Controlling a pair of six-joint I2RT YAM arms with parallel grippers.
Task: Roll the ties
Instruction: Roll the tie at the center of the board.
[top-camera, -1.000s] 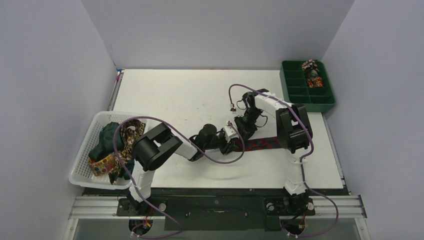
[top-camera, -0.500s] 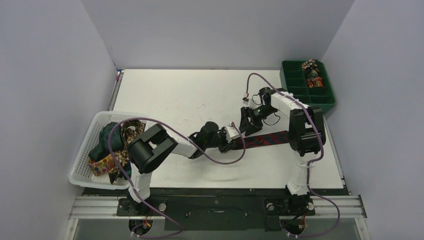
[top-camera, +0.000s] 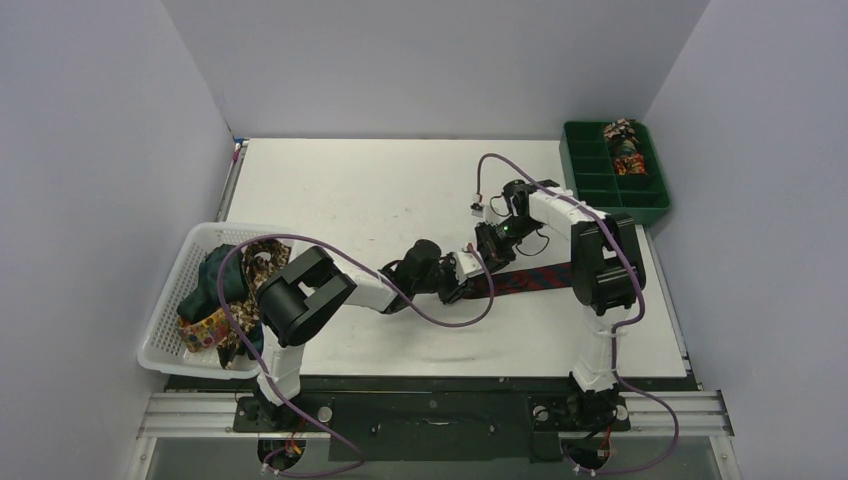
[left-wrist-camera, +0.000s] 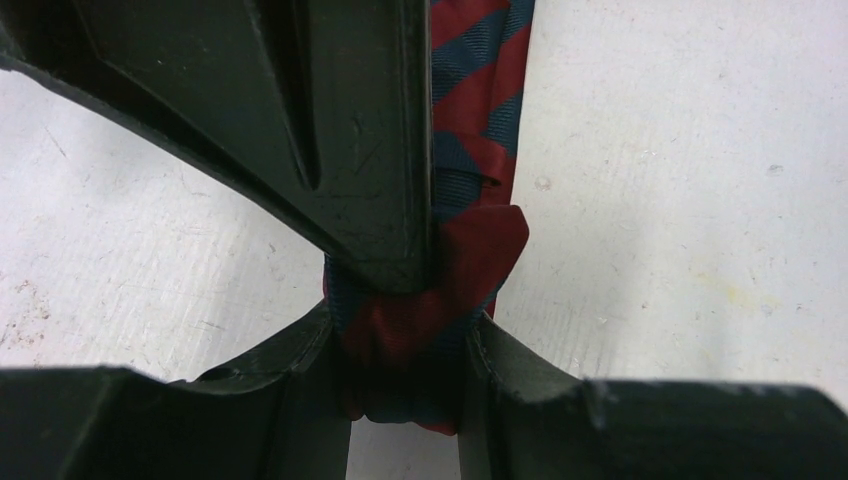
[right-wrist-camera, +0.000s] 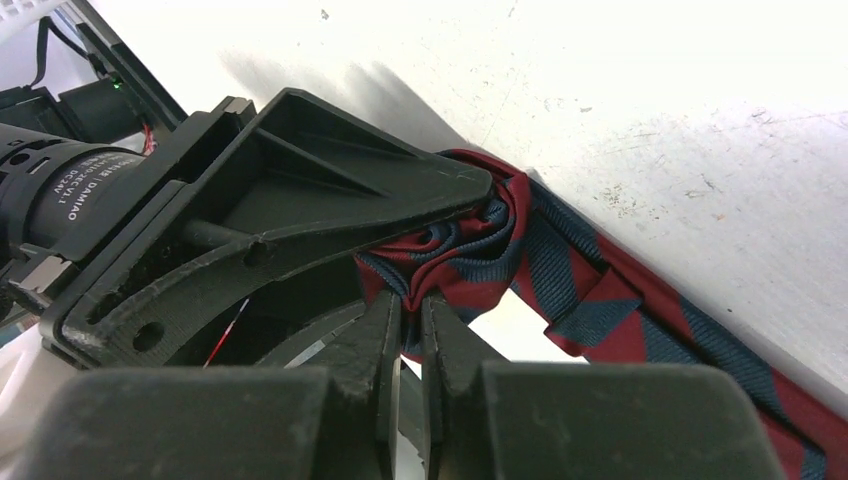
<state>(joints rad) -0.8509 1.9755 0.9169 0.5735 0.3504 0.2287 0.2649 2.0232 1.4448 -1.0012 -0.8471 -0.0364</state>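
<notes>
At table centre: striped tie (top-camera: 535, 276) lies flat, only its left end coiled. Left gripper (left-wrist-camera: 405, 335) clamps that small roll; right gripper (right-wrist-camera: 412, 318) pinches a fold beside it. Rolled ties (top-camera: 625, 150) in green tray (top-camera: 590, 190); more ties (top-camera: 235, 285) unrolled in basket (top-camera: 165, 330).

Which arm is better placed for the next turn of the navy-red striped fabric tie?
Probably left: left hand clamps the rolled end of the striped tie; right hand only pinches a fold.

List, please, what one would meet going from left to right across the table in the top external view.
white mesh basket → left gripper → navy-and-red striped tie → green compartment tray
</notes>
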